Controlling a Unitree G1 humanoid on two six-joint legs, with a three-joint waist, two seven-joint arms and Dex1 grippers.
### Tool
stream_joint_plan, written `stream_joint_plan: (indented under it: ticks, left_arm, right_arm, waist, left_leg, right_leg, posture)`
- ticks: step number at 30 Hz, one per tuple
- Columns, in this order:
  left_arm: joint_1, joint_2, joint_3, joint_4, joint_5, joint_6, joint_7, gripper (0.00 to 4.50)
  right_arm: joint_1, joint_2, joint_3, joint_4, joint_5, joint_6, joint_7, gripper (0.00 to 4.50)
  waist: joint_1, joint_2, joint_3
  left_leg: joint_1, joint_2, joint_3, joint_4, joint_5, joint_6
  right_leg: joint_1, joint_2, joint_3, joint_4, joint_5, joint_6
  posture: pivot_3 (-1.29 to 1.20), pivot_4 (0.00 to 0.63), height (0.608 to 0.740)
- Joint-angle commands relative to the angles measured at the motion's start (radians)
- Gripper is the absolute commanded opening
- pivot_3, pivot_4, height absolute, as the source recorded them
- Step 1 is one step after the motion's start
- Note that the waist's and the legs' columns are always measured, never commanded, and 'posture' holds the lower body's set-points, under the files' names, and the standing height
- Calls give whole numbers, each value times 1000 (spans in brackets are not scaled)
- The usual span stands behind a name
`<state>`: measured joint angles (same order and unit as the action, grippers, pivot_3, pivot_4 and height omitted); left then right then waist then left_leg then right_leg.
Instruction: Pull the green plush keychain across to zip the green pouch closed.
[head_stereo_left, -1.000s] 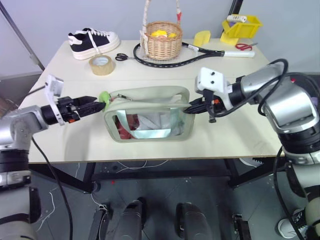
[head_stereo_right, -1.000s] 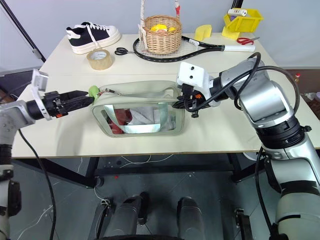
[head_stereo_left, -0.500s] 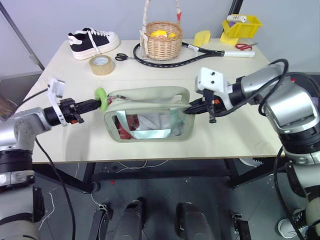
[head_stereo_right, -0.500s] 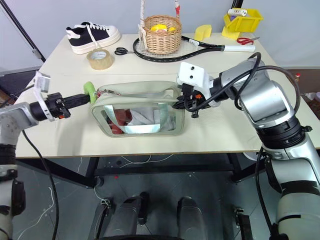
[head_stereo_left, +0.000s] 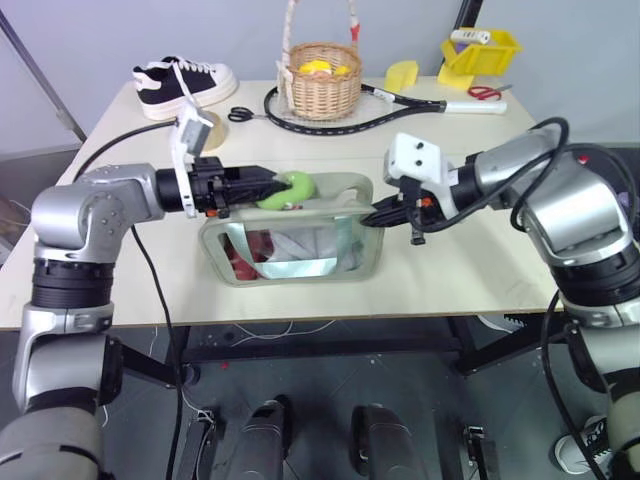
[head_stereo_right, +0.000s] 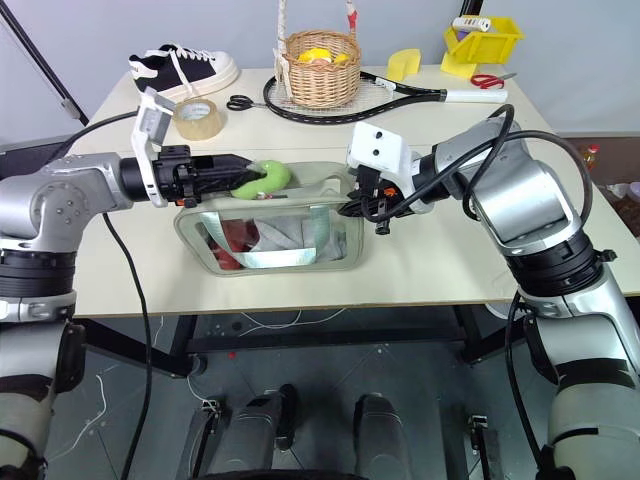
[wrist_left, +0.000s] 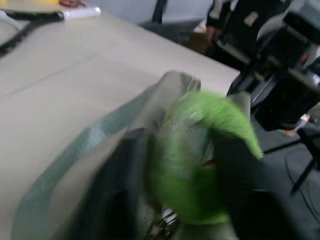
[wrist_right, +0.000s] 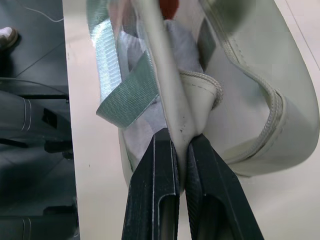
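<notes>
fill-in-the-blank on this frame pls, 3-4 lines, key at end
1. The left gripper grips the green plush ____ over the top of the pouch.
2. The right gripper is clamped on the ____ end of the green pouch.
3. Behind the pouch, the wicker basket sits against a black ____.
4. The black-and-white sneaker stands next to a roll of ____.

Missing words: keychain; right; racket; tape

The left gripper (head_stereo_left: 262, 186) carried the green plush keychain (head_stereo_left: 287, 190) rightward from the green pouch's (head_stereo_left: 292, 226) left end to partway along its top, while the pouch's left side stayed down on the table.
</notes>
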<state>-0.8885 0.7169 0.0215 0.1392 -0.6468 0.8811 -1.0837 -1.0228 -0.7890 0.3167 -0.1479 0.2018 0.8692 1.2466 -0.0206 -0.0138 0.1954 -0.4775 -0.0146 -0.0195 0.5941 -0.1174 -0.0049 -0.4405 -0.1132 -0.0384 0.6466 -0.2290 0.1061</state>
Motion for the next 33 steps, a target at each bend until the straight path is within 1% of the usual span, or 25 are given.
stream_joint_plan:
  ticks: [1,2,5,8,10,13,17,19,21,22,24,25,28,29,30,31,33]
  left_arm:
    - [-28,57,24,2,26,-34,-34,4136]
    - [-29,77,35,12,37,-48,-35,4470]
    - [-23,142,69,42,41,-63,-64,4470]
    - [19,235,109,69,42,-74,-113,4470]
    - [62,271,126,71,50,-91,-133,4470]
    - [142,293,172,21,8,-75,-160,4470]
    - [278,297,221,-111,-67,-57,-218,4470]
    - [343,294,201,-167,-51,-83,-217,4470]
    - [376,271,172,-176,-2,-136,-184,4470]
    - [377,255,159,-169,16,-146,-159,4237]
    - [376,226,146,-167,24,-159,-137,3579]
    - [375,213,141,-168,33,-170,-125,3133]
    - [372,189,132,-163,54,-190,-103,1530]
    - [372,185,131,-162,58,-195,-102,1067]
    - [373,183,131,-161,60,-200,-102,468]
    - [374,179,131,-163,61,-202,-99,43]
    - [375,176,132,-164,61,-204,-93,43]
  right_arm:
    - [-35,4,-22,-22,15,7,-14,0]
    - [-35,4,-22,-22,16,8,-15,0]
    - [-30,2,-20,-24,15,12,-20,0]
    - [-23,-3,-19,-27,16,15,-20,0]
    - [-21,-4,-18,-27,17,16,-20,0]
    - [-21,-8,-17,-29,22,21,-18,0]
    - [-22,-14,-15,-29,25,24,-15,0]
    - [-23,-17,-15,-29,26,25,-12,0]
    - [-27,-17,-13,-27,28,26,-8,0]
    - [-30,-17,-14,-26,29,27,-7,0]
    - [-33,-18,-13,-25,30,28,-6,0]
    - [-34,-18,-13,-25,31,29,-5,0]
    - [-37,-17,-14,-27,32,32,-5,0]
    - [-37,-16,-14,-27,32,33,-6,0]
    - [-38,-15,-14,-27,32,34,-6,0]
    - [-38,-14,-16,-29,33,34,-8,0]
    - [-37,-12,-18,-33,36,31,-7,0]
  waist:
    - [1,0,0]
    - [2,0,0]
    - [3,0,0]
    - [0,0,0]
    - [2,0,0]
    - [5,0,0]
    - [7,0,0]
    - [6,0,0]
    - [6,0,0]
    - [8,0,0]
    - [10,0,0]
    - [9,0,0]
    - [8,0,0]
    - [8,0,0]
    - [8,0,0]
    - [8,0,0]
    - [8,0,0]
  left_leg:
    - [0,0,0,0,0,0]
    - [0,0,0,0,0,0]
    - [0,0,0,0,0,0]
    - [0,1,0,0,0,0]
    - [0,3,0,0,0,0]
    - [0,5,0,0,-1,0]
    - [-1,5,0,0,-2,-3]
    - [-2,5,0,-1,-2,-3]
    - [-2,5,0,-2,-2,-3]
    - [-2,6,1,-2,-2,-3]
    - [-1,6,0,-2,-2,-3]
    - [-1,6,1,-1,-2,-3]
    - [-2,6,1,-1,-2,-2]
    - [-2,6,1,-1,-1,-1]
    - [-2,6,1,-2,-1,-1]
    - [-2,6,1,-1,-1,-1]
    - [-2,6,1,-1,-1,-1]
  right_leg:
    - [0,0,0,0,0,0]
    - [0,0,0,0,0,0]
    - [0,0,0,-1,-1,-2]
    - [0,0,0,-1,-2,-3]
    - [-1,0,0,-1,-2,-3]
    - [-1,0,0,-2,-2,-4]
    - [0,-1,0,-5,-2,-5]
    - [0,-1,0,-8,-1,-6]
    - [1,-1,0,-9,-1,-7]
    - [1,-1,0,-10,-1,-7]
    - [1,0,0,-10,-1,-7]
    - [2,0,0,-10,-1,-7]
    - [2,0,0,-11,-1,-7]
    - [2,0,0,-11,-1,-7]
    - [2,0,0,-11,0,-7]
    - [2,0,0,-11,0,-7]
    - [2,0,0,-11,0,-7]
  posture:
    - [0,150,724]
    - [0,150,724]
    - [0,150,724]
    - [0,150,724]
    - [0,150,724]
    - [0,150,724]
    - [0,150,724]
    - [0,150,724]
    - [0,150,724]
    - [0,150,724]
    - [0,150,724]
    - [0,150,724]
    - [0,150,724]
    - [0,150,724]
    - [0,150,724]
    - [0,150,724]
    - [0,150,724]
